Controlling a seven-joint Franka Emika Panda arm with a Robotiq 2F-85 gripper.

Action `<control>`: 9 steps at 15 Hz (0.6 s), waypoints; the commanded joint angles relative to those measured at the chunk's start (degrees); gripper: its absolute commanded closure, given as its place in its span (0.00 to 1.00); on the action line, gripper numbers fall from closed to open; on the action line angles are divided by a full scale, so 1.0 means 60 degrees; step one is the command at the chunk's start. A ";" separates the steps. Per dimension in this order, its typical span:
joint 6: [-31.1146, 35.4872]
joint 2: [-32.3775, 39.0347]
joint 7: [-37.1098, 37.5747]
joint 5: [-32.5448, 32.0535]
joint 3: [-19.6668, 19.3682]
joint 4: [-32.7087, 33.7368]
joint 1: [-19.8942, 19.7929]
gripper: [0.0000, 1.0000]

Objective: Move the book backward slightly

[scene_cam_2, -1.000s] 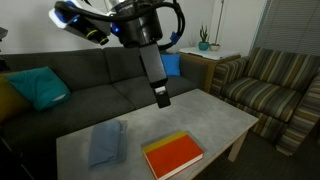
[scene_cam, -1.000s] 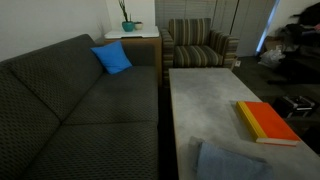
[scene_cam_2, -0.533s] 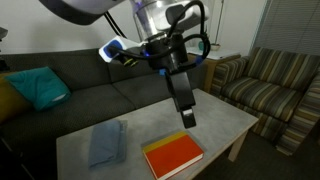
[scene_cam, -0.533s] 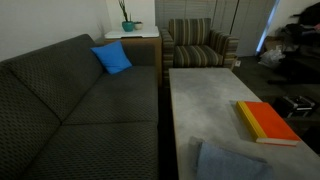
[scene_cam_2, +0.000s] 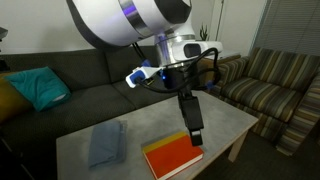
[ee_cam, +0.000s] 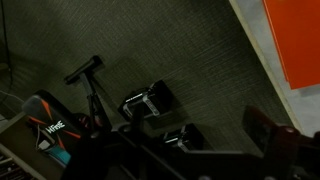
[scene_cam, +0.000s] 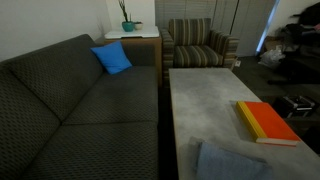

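The book [scene_cam_2: 172,157] is flat with an orange-red cover and a yellow spine, and lies near the front edge of the grey table [scene_cam_2: 215,118]. In an exterior view it lies at the table's right side [scene_cam: 268,122]. My gripper [scene_cam_2: 194,136] points down, well above the book's far right corner. It does not touch the book. In the wrist view the book fills the top right corner [ee_cam: 295,40], and one dark finger [ee_cam: 272,135] shows at the lower right, well off centre. The jaws look open and empty.
A folded grey-blue cloth [scene_cam_2: 105,142] lies on the table beside the book and also shows in an exterior view [scene_cam: 230,162]. A dark sofa [scene_cam: 80,110] with a blue pillow [scene_cam: 112,58] runs along the table. A striped armchair [scene_cam_2: 270,85] stands beyond. Dumbbells [ee_cam: 148,100] lie on the carpet.
The arm has swung right and down, bringing the gripper from above the table's middle to well above the book's far corner. The book and cloth have not moved.
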 commanded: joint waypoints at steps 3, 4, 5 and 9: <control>0.0431 0.0545 -0.0144 -0.0073 -0.0930 0.0423 0.0810 0.00; 0.0557 0.0954 -0.0098 -0.0155 -0.1136 0.0791 0.0929 0.00; 0.0698 0.1310 -0.0315 0.0027 -0.1126 0.1086 0.0849 0.00; 0.1493 0.2862 -0.1562 0.0850 -0.0960 0.2468 0.0403 0.00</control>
